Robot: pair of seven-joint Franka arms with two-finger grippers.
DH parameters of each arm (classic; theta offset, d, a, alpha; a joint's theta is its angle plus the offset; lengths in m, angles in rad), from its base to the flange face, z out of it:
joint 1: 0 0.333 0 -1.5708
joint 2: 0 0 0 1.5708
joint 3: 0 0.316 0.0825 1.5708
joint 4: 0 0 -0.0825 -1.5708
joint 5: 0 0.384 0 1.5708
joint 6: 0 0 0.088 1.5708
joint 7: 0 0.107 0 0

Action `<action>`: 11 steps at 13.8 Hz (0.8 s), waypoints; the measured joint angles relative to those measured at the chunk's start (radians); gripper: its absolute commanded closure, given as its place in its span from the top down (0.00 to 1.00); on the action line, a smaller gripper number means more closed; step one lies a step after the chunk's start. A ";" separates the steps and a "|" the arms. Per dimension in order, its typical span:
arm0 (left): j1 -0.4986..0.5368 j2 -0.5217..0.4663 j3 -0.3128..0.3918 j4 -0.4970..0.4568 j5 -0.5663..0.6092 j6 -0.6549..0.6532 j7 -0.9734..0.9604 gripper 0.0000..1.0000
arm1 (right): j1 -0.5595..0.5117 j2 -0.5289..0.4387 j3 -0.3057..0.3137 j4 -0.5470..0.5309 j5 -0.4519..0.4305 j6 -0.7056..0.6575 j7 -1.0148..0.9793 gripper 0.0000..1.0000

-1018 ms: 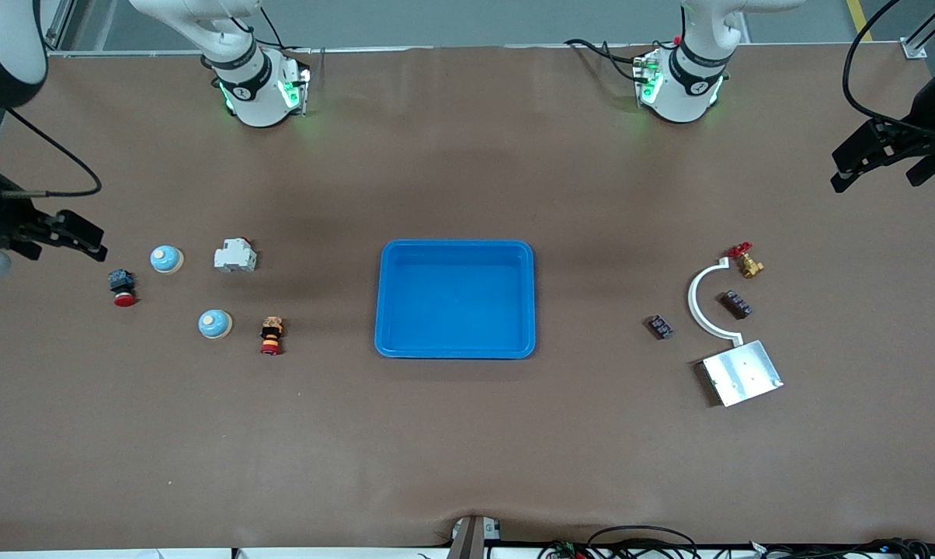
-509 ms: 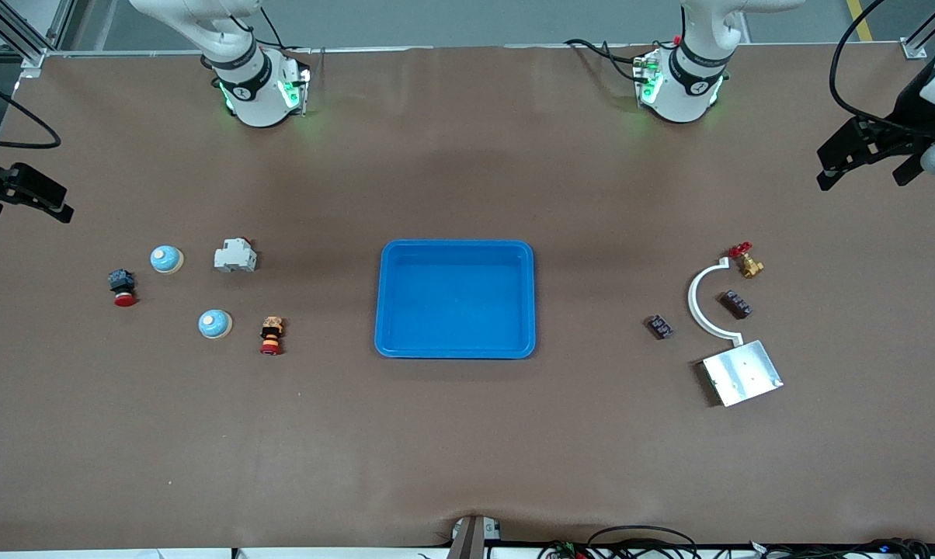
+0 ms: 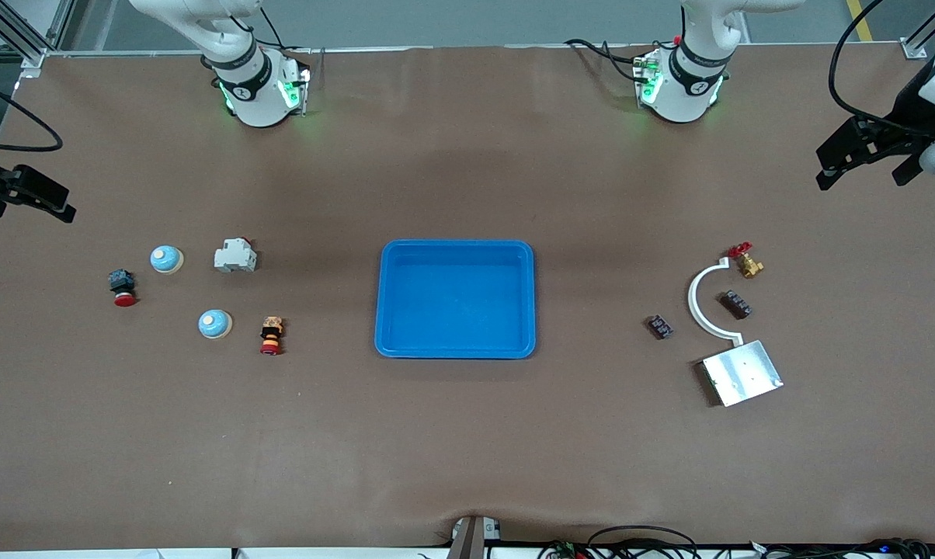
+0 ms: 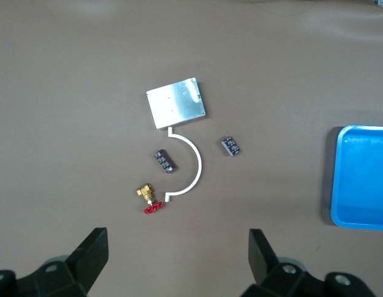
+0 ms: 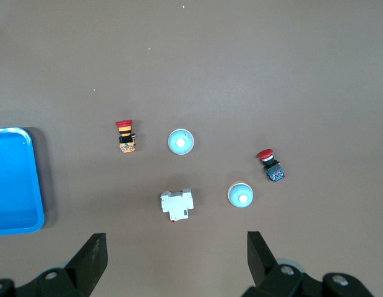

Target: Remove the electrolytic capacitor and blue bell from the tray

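Both my grippers hang with fingers spread, holding nothing: left gripper point(image 3: 863, 159) over its table end, right gripper point(image 3: 29, 198) over the other. One capacitor point(image 3: 659, 327) lies flat between the blue tray point(image 3: 455, 351) and the white curved bracket point(image 3: 696, 299), long axis diagonal; a second capacitor point(image 3: 735, 303) lies inside the bracket's curve. Two bells point(image 3: 215, 324) point(image 3: 166, 258) stand dome-up toward my right arm's end.

capacitors: two small dark blocks, flat, at the left arm's end | one point(image 3: 659, 327) at 8 o'clock of the other point(image 3: 735, 303) | bells: two blue domes, upright, at the right arm's end | one point(image 3: 215, 324) at 5 o'clock of the other point(image 3: 166, 258)
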 measured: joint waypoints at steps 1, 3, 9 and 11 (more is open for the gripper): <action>0.001 0.000 0.001 0.000 0.000 0.000 0.000 1.00 | 0.000 0.000 0.000 0.000 0.000 0.000 0.000 1.00; 0.003 0.002 0.003 0.001 0.000 0.000 0.000 1.00 | 0.000 0.000 0.000 0.000 0.000 -0.001 0.000 1.00; 0.003 0.008 0.002 0.003 0.000 0.000 0.000 1.00 | -0.002 0.003 -0.001 0.000 0.050 -0.001 0.000 1.00; 0.003 0.008 0.002 0.003 0.000 -0.001 0.000 1.00 | -0.006 0.004 -0.002 0.000 0.063 -0.001 -0.001 1.00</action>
